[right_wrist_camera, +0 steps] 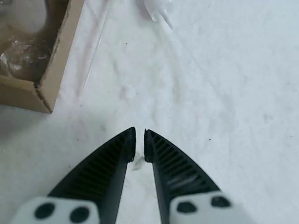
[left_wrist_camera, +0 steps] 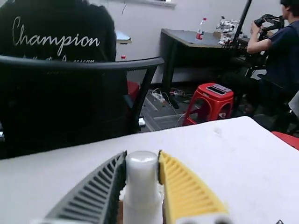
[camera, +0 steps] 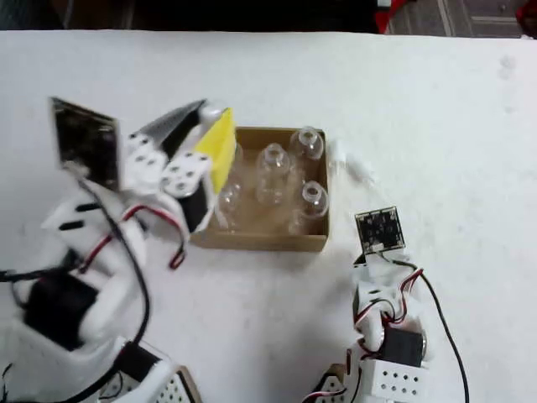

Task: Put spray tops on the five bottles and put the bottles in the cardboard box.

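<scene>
White table point(camera: 419, 126), clear bottles point(camera: 273, 159) in cardboard box point(camera: 260, 241), white spray top point(left_wrist_camera: 140, 182)

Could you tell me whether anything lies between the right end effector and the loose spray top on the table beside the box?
Nothing visible does. Bare table runs from the right end effector to the spray top. The cardboard box sits off to one side of that line, apart from both.

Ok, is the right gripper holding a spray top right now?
No, the right gripper is shut on nothing over the bare table; the left gripper grips a spray top.
</scene>
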